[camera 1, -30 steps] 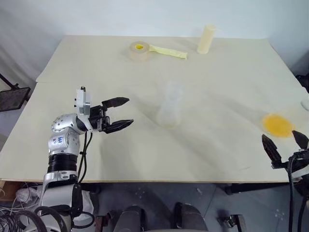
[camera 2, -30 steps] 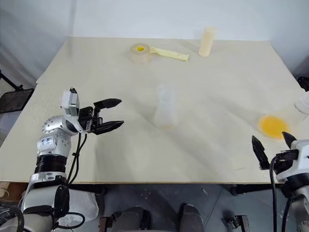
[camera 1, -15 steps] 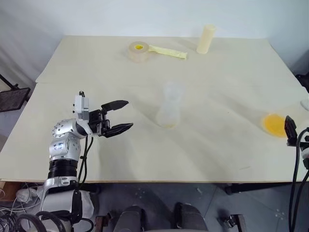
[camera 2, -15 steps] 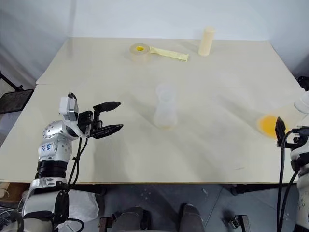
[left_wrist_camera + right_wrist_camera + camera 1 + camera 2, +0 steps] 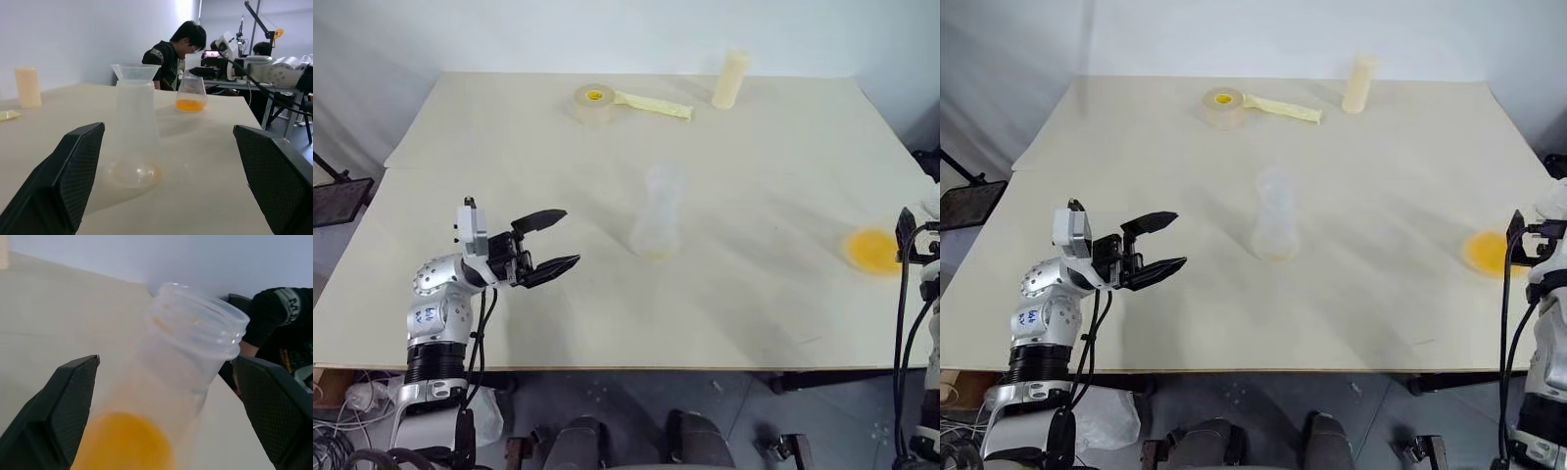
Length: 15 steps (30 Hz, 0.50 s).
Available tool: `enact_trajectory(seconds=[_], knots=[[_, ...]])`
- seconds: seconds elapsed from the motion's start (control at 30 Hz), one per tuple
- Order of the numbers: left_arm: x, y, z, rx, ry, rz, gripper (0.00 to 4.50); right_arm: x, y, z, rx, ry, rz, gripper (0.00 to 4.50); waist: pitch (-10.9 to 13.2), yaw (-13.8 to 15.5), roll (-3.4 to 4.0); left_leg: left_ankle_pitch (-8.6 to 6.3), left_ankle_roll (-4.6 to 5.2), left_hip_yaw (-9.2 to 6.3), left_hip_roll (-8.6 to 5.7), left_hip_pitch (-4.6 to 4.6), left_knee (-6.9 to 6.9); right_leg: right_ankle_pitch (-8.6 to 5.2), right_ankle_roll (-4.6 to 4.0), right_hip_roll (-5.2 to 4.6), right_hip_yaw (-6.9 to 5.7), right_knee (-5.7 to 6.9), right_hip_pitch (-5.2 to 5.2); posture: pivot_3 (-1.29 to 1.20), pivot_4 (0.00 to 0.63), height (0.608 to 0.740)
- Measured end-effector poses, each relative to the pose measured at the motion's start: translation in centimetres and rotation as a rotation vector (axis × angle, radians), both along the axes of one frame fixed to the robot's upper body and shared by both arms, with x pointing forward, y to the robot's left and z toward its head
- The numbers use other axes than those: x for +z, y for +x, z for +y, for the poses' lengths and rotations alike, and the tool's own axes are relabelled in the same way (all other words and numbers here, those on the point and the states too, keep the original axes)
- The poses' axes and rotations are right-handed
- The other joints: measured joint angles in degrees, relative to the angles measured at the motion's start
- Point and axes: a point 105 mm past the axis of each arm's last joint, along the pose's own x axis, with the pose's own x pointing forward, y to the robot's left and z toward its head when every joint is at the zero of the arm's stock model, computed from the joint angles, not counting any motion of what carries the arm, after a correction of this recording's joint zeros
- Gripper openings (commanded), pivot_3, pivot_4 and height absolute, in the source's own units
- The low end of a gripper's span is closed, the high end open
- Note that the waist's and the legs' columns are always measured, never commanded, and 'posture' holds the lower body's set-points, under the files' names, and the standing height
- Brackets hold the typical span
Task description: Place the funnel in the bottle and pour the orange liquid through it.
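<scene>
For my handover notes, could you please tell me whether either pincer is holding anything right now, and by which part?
Nothing is held. The left pincer is open over bare table; the right pincer is open around the flask of orange liquid, its fingers not yet touching it.

At the table's right edge, the right gripper is cut off by the frame, only part of a black finger showing beside the clear conical flask holding orange liquid, whose clear walls barely read from above. In the right wrist view that flask runs out of frame, its base unseen. The clear plastic funnel is faintly visible overhead.
</scene>
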Motion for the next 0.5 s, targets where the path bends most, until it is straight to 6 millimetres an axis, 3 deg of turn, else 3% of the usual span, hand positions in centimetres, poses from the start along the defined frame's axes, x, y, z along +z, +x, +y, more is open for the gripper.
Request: enact_trajectory(seconds=[0.5], knots=[[-0.11, -0.13, 0.25, 0.018, -0.019, 0.007, 4.47, -0.02, 1.03, -0.79, -0.056, 0.012, -0.036, 4.50, 0.0, -0.5, 0.01, 0.00, 0.00, -0.02, 0.06, -0.01, -0.06, 0.00, 0.00, 0.00, -0.03, -0.04, 0.00, 0.00, 0.150, 0.740]])
